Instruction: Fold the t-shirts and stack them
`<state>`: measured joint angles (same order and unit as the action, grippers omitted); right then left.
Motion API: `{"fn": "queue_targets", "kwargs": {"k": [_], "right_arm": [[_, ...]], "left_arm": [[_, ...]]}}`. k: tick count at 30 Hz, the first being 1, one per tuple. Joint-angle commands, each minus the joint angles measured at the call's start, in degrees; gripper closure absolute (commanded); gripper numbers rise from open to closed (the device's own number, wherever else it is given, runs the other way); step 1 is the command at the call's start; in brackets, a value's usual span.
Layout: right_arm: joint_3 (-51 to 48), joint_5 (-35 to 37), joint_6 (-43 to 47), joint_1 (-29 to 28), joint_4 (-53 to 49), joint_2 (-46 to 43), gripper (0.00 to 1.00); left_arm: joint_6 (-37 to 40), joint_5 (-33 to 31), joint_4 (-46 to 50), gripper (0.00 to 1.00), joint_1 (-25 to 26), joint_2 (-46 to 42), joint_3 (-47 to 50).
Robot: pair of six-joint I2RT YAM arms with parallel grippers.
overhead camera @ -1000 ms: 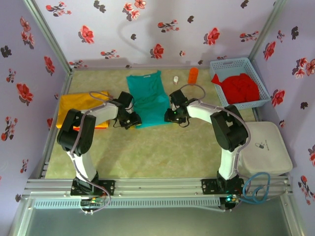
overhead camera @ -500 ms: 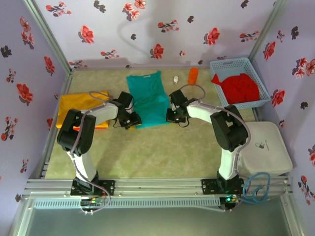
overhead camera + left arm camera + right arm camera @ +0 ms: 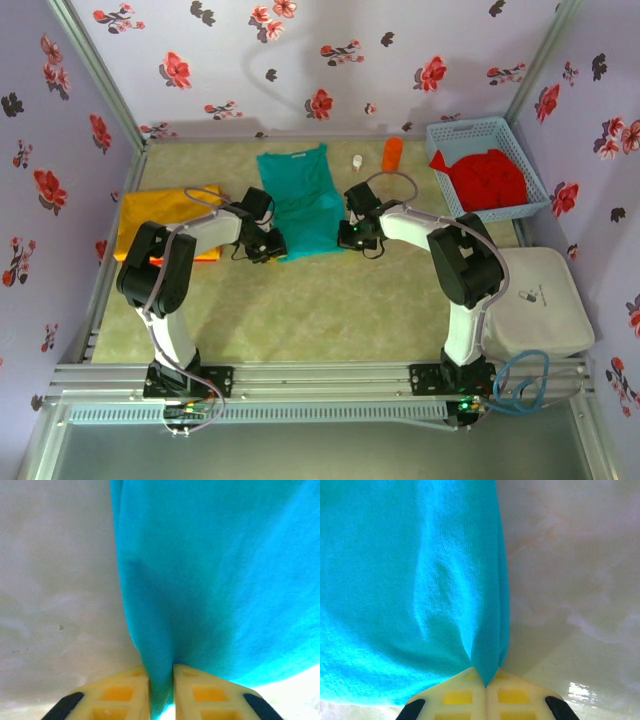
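The pale green table mat (image 3: 320,310) is the largest thing we see, and on it lies the teal t-shirt (image 3: 300,200), which we take as our landmark: it is spread flat with its neck toward the far wall and its hem toward the arm bases. Well to the right of the teal t-shirt and nearer the bases sits a white padded case (image 3: 535,300). Just to the left of the teal t-shirt, apart from it, lies the yellow-orange t-shirt (image 3: 160,215), folded into a flat block. To the right of the teal t-shirt and a little farther back stands the light blue basket (image 3: 445,135), with the red t-shirts (image 3: 485,178) bunched inside it (we cannot tell how many there are). The left gripper (image 3: 161,690) is at the teal t-shirt's near left corner, and in its wrist view we see its yellow fingers (image 3: 125,695) drawn together on a ridge of teal cloth that runs down between them. The right gripper (image 3: 485,687) is at the near right corner, its tips pressed tight together with a pleat of the teal t-shirt's edge pinched between them. Beyond the teal t-shirt's far right shoulder an orange cylinder (image 3: 393,152) stands upright, and between it and the shirt we see a small white bottle (image 3: 356,162).
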<state>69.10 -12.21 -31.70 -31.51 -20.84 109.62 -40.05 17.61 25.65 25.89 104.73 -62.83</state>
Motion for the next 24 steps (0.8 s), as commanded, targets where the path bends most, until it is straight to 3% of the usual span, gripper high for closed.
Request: {"fn": "queue_targets", "kwargs": {"k": [1, 7, 18, 24], "right_arm": [[0.3, 0.4, -0.9, -0.3, 0.6, -1.2, 1.00], [-1.3, 0.4, -1.5, -0.3, 0.6, -3.5, 1.00], [-8.0, -1.6, -3.7, -0.7, 0.5, -11.1, 1.00], [-13.7, -1.0, -4.9, -3.1, -0.2, -16.5, 1.00]], "left_arm": [[0.1, 1.1, 0.1, 0.87, 0.4, 1.2, 0.5], [0.5, 0.8, 0.3, 1.00, 0.4, -1.1, 1.8], [1.1, 1.1, 0.6, 1.00, 0.7, -11.0, 10.3], [-0.6, 1.4, 1.0, 1.00, 3.5, -18.8, 16.4]]}}
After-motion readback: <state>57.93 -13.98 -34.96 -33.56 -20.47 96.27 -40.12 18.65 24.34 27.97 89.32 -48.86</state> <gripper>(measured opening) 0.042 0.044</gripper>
